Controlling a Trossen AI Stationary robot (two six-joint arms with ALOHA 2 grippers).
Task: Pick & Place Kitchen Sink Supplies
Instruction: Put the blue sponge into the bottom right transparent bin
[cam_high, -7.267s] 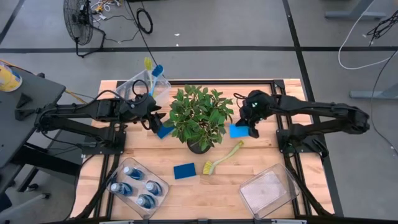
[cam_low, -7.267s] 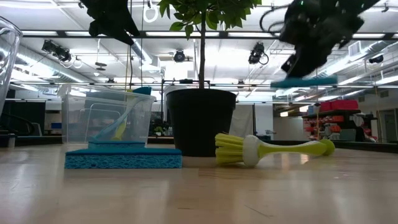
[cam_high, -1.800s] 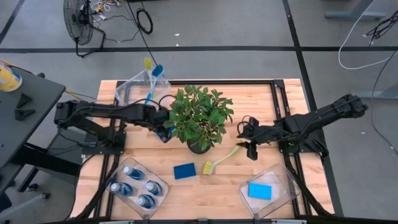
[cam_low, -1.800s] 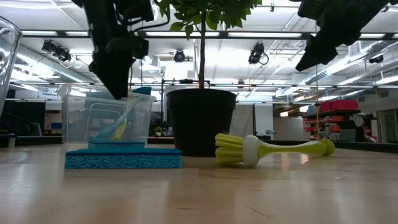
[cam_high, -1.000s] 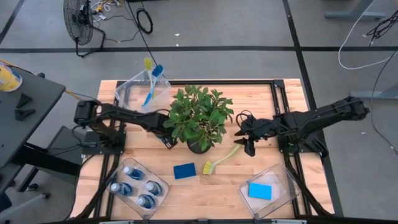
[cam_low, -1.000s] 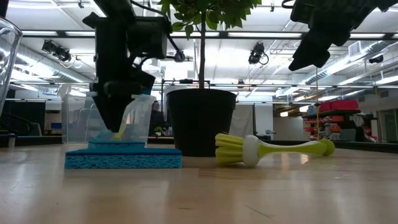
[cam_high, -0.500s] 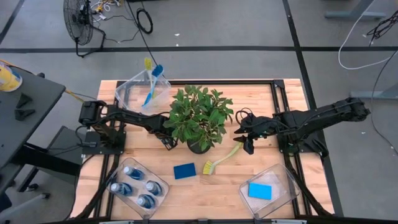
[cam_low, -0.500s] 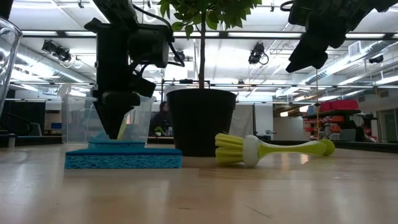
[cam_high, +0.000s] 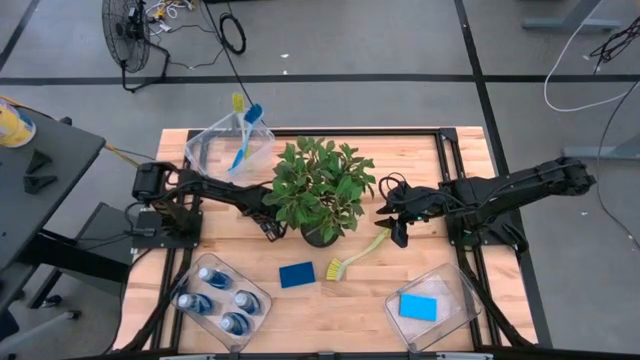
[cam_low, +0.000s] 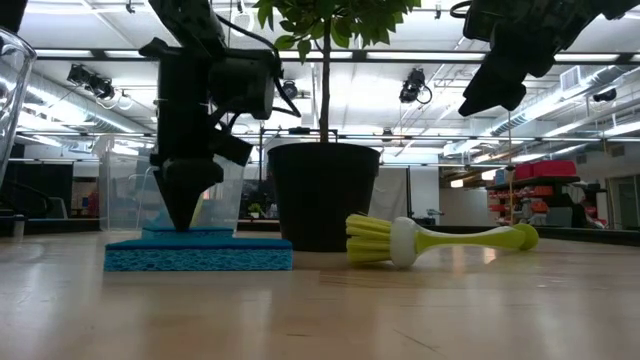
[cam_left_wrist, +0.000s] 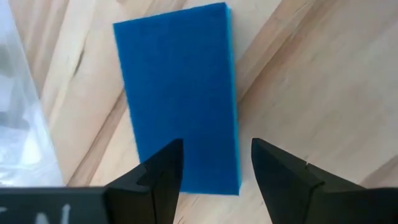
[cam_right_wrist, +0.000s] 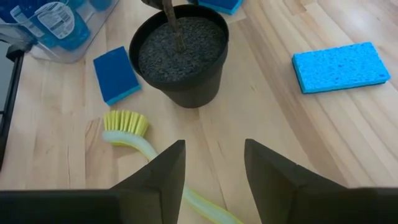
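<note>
Since half a second ago almost nothing changed: the left gripper (cam_low: 184, 215) dropped a touch lower, the right one held its spot. Left gripper sits low at the left edge of the potted plant (cam_high: 322, 187), fingers spread, over one long edge of a blue sponge (cam_left_wrist: 177, 93) lying flat on the table (cam_high: 420, 190); the wrist view shows one finger over the sponge and the other beyond its edge, not pinching it; whether they touch it cannot be told. From table height its tip points down onto that far sponge, behind a second blue sponge (cam_low: 198, 254) nearer the camera; from above that second one lies front of the plant pot, just beside the brush head. Right gripper (cam_high: 397, 224) hangs above the table right of the plant, over the handle end of the yellow-green dish brush (cam_high: 356, 254), fingers spread, nothing between them; the brush lies on the wood under it. A third sponge (cam_high: 417, 306) is in the clear bin (cam_high: 455, 290) at front right. Four blue bottles (cam_high: 214, 278) stand in the front-left bin (cam_high: 256, 302). Two more brushes (cam_high: 243, 128) lean upright in the back-left bin (cam_high: 205, 140).
</note>
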